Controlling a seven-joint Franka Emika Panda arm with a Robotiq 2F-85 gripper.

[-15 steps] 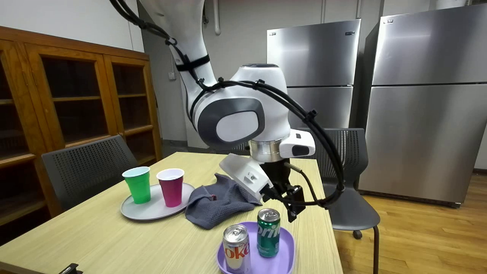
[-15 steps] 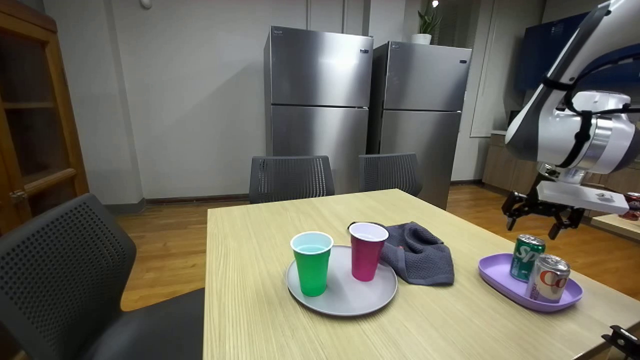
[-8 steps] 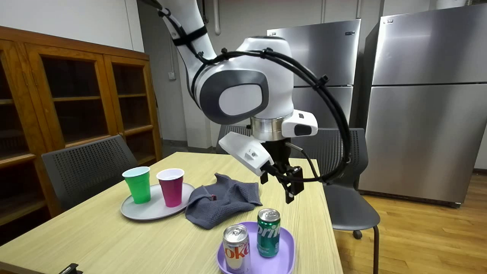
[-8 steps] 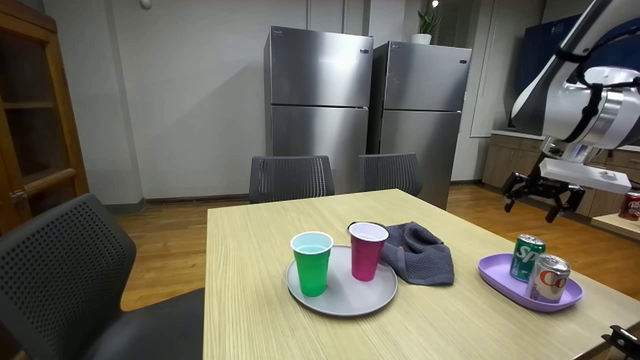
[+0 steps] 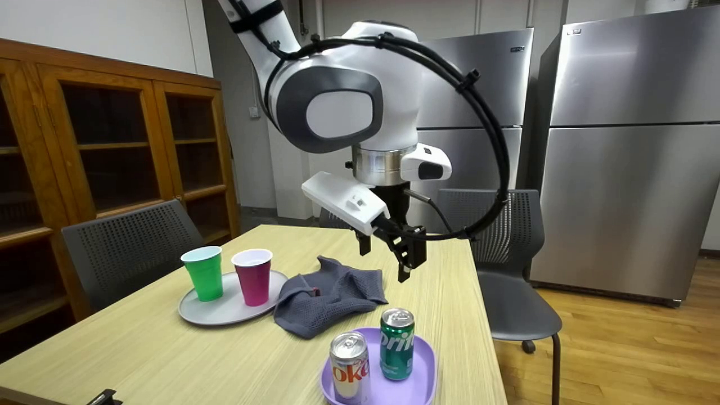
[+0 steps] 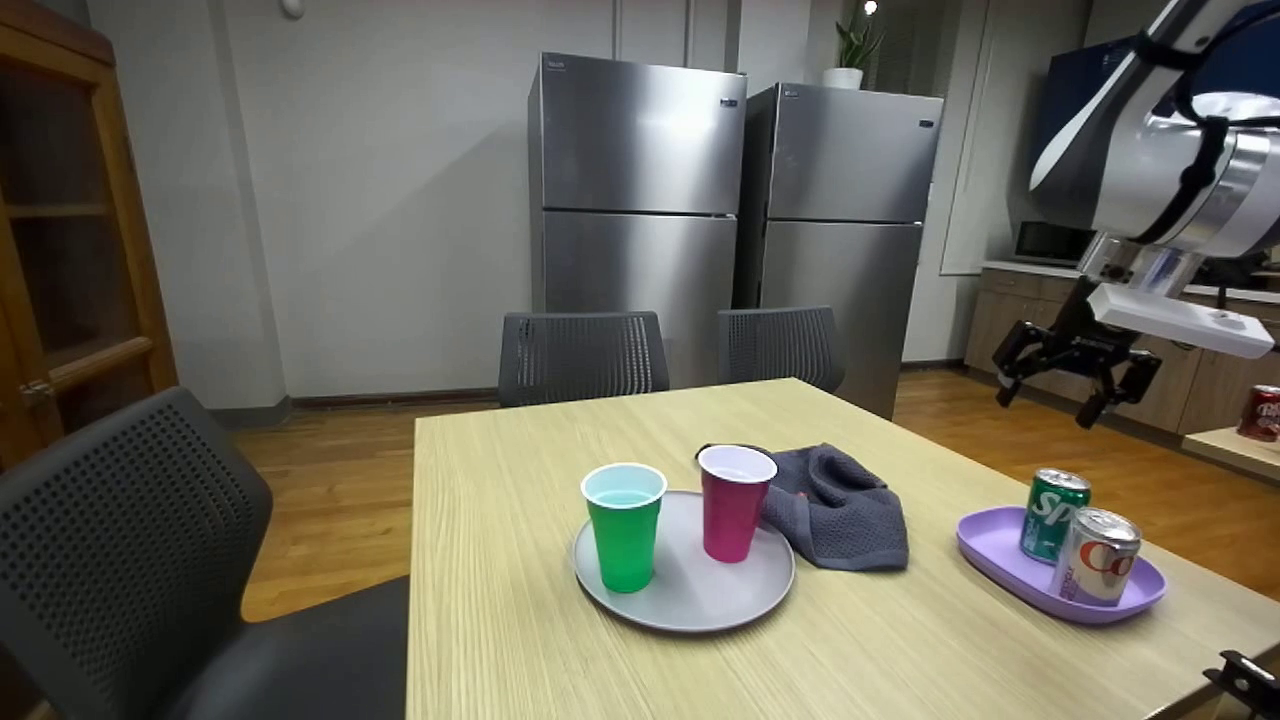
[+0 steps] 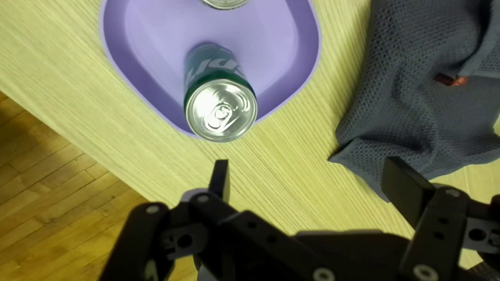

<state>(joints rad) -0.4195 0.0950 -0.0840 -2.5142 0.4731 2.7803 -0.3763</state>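
My gripper (image 5: 384,261) is open and holds nothing. It hangs above the table, higher than the cans and apart from everything; it also shows in an exterior view (image 6: 1047,405) and in the wrist view (image 7: 307,171). Nearest are a green Sprite can (image 7: 220,105) and a crumpled dark grey towel (image 7: 422,101), which lies partly behind my right finger in that view. The Sprite can (image 5: 397,346) stands upright on a purple tray (image 5: 423,365) beside a silver Diet Coke can (image 5: 350,365). In the wrist view only that can's edge (image 7: 225,4) shows.
A grey plate (image 6: 690,612) bears a green cup (image 6: 625,535) and a magenta cup (image 6: 733,510), both upright. The tray stands near the table's (image 5: 169,360) edge. Chairs (image 5: 132,247) stand around the table. A dark red can (image 6: 1260,412) stands on a distant surface.
My open gripper has risen away from the Sprite can and tray, and recently shifted a little toward the towel side. The cans, tray, towel, plate and cups have not moved.
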